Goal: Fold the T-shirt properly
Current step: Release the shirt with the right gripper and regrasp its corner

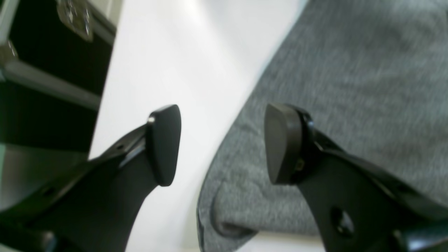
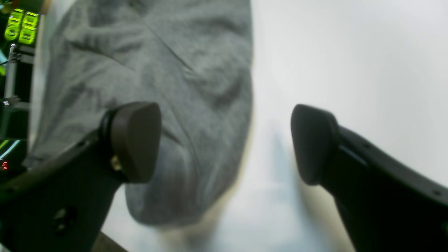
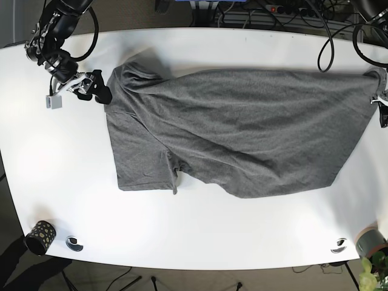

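The right pincer sits low at the T-shirt's edge on the base view's left side, w/ its arm reaching in from the top left corner. In the right wrist view the right pincer is spread wide, one finger over the gray cloth and the other over bare white desk, holding nothing. The left pincer is at the far right edge of the base view, by the shirt's other end. In the left wrist view the left pincer is spread too, one finger over the shirt and one over the desk, w/ the hem running between them. The shirt lies flat but wrinkly across the middle of the white desk, stretched side to side. Green glowing shapes show at the right wrist view's corner, too blurry to read. A small spotted cup stands at the desk's bottom left corner, and cables hang behind the desk.
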Controlling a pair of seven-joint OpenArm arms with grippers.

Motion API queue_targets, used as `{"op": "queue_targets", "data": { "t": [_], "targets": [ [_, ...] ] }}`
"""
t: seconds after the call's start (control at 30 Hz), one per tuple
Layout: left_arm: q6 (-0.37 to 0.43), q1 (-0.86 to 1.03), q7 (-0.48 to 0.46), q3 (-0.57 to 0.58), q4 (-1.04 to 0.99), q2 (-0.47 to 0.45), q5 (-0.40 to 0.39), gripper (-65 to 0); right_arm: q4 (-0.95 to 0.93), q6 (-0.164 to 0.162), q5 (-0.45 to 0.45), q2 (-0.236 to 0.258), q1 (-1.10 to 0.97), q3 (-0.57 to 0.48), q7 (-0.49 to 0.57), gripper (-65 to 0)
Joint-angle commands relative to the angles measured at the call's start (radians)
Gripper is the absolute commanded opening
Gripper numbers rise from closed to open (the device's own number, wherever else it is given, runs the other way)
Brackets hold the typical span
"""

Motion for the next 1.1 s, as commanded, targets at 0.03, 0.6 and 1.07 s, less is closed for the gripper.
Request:
{"op": "queue_targets", "data": {
  "t": [0.03,0.6,1.07],
  "targets": [
    [-0.003,-0.047,-0.018,-0.006,0.013,-0.021,-0.009,-29.4,-0.079,0.008,0.017,0.011,0.032,0.002,0.01,-11.1],
    [0.014,-0.263,-0.018,0.152,-0.089,-0.027,0.019,-29.3,-0.164,0.008,0.018,-0.029,0.09,-0.047,0.01,-34.4],
    [0.087,-0.455,-0.02,0.304,-0.284,-0.021,0.128,-29.2,-0.156,0.008,0.018,-0.024,0.109,-0.083,0.047,-62.9]
  ]
}}
